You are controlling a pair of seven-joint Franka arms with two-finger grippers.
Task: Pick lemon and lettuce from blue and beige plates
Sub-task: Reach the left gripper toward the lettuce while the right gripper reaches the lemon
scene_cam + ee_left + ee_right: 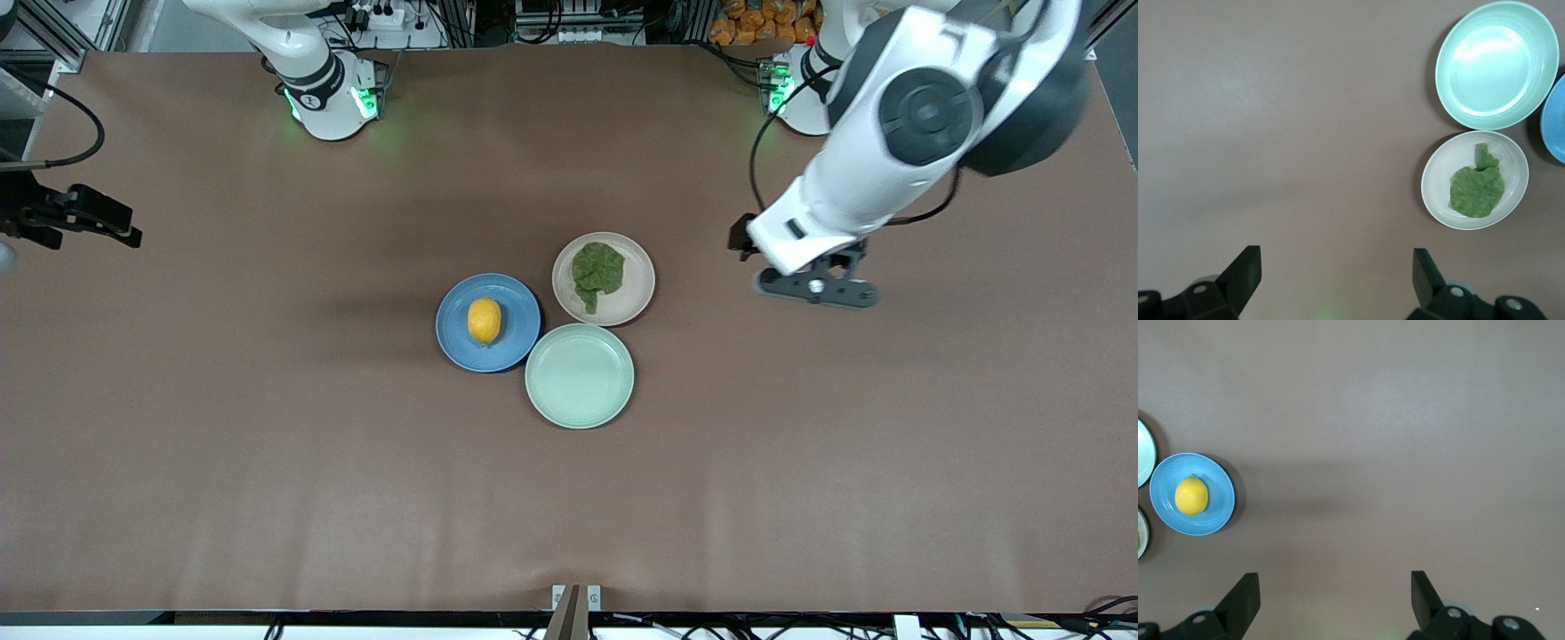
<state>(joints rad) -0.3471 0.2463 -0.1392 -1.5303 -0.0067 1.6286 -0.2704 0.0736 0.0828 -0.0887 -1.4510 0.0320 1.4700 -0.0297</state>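
3 plates (580, 376), 1 lemon (484, 320), 1 lettuce leaf (597, 272), 2 grippers (816, 286)

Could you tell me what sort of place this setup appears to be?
Probably a robotics lab: two arms mounted at a brown table, framing and cables along its edge, and staged props, a lemon and lettuce on plates.

My counter (267, 462): brown, matte. Three plates lie on it mid-counter, clustered with rims just about touching: blue plate (511, 342) toward my right arm's end, beige plate (636, 298) toward my left arm's, mint plate (580, 376) nearest the front camera.
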